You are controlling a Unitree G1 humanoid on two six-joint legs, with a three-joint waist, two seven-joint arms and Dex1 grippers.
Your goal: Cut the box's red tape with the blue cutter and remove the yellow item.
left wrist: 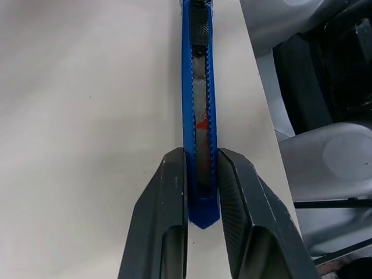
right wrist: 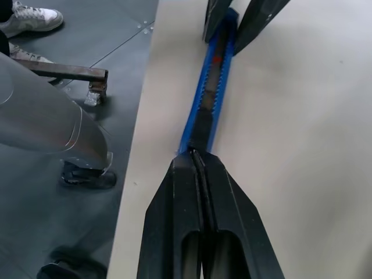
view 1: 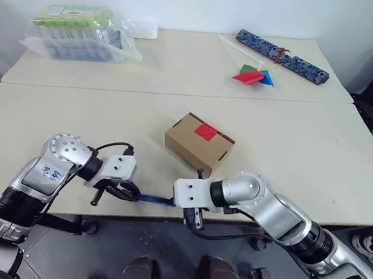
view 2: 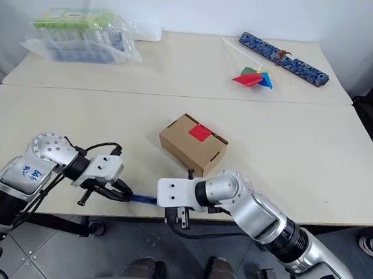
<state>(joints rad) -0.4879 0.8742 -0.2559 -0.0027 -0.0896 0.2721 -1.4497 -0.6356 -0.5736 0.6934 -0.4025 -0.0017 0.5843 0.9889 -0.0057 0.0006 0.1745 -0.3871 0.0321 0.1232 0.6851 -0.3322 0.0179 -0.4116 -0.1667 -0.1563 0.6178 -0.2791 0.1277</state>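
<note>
Low in the frame, the blue cutter (view 1: 157, 199) spans both grippers: the left gripper (view 1: 124, 190) clamps its nose, while the right gripper (right wrist: 195, 160) is pinched closed at its other end. Above them at centre, the box (view 1: 198, 143) with the red tape (view 1: 206, 131) sits on the table (view 1: 314, 170).

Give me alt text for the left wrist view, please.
The left gripper clamps one end of the blue cutter between its two black fingers, the cutter running away from the camera above the pale table near its edge. Grey robot parts and dark floor lie beyond that edge.
</note>
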